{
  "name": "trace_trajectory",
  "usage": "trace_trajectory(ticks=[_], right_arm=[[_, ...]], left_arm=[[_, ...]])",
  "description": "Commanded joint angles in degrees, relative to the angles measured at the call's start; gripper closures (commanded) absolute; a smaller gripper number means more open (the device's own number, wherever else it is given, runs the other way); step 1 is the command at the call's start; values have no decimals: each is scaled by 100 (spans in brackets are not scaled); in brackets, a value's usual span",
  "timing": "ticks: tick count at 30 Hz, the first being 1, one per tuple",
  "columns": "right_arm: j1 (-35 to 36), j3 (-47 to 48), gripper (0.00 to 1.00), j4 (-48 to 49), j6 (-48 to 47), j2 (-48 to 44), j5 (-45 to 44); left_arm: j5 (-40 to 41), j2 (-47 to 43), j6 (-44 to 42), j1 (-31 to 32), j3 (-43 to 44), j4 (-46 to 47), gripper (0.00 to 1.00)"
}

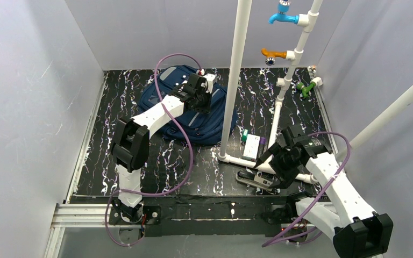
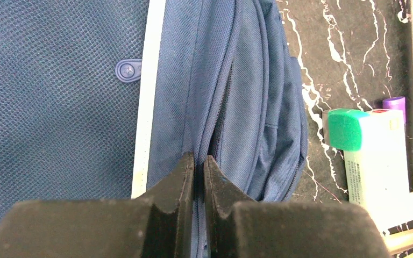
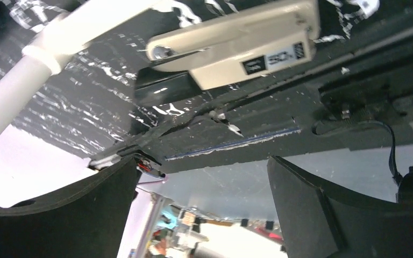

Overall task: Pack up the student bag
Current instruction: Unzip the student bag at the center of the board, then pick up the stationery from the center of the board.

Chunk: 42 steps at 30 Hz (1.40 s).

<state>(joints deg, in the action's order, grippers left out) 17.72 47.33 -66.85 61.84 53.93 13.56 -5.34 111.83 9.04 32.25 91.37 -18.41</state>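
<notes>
The left gripper [image 2: 199, 159] has its fingers pressed together on the zip seam of the bag [image 2: 59, 107], pinching the blue cloth there; whether a zip pull sits in the pinch I cannot tell. The bag lies flat at the back left of the table [image 1: 140, 161], under the left arm. The right gripper [image 3: 203, 161] is spread wide and holds nothing, hanging over the stapler [image 3: 231, 48] near the front edge.

Packing looks barely begun. The opening of the bag seems to be the step in hand, and the loose things lie outside it, so all the loading is left.

Count: one bag, one stapler, one white box with a green end [image 2: 374, 161], one purple item [image 2: 393, 102] just to the right of it, and three taps [image 1: 282, 17] on the white pipes [image 1: 236, 80]
</notes>
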Motion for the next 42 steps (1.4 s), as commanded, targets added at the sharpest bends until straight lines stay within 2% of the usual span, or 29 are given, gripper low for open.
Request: trace_trajectory(ticks=[1, 9, 23, 33, 36, 39, 42], right_arm=[[-14, -470, 2, -66, 1312, -217, 97], [-10, -833, 2, 960, 2123, -52, -317], [196, -1421, 16, 1190, 2281, 324, -643], [385, -1608, 18, 1413, 2460, 627, -828], [408, -1662, 26, 1473, 2494, 642, -890], [425, -1779, 41, 1635, 2541, 578, -902], [432, -1943, 47, 1688, 2542, 511, -891]], left_arm=[[-200, -619, 180, -61, -92, -130, 100], [-397, -801, 237, -52, -256, -136, 100], [-445, -1144, 168, -52, -361, -198, 100], [-407, -1246, 138, -52, -409, -198, 100], [-382, -1273, 110, -52, -400, -198, 100], [-380, -1294, 104, -52, -383, -213, 100], [-417, -1328, 168, -52, -424, -200, 100]])
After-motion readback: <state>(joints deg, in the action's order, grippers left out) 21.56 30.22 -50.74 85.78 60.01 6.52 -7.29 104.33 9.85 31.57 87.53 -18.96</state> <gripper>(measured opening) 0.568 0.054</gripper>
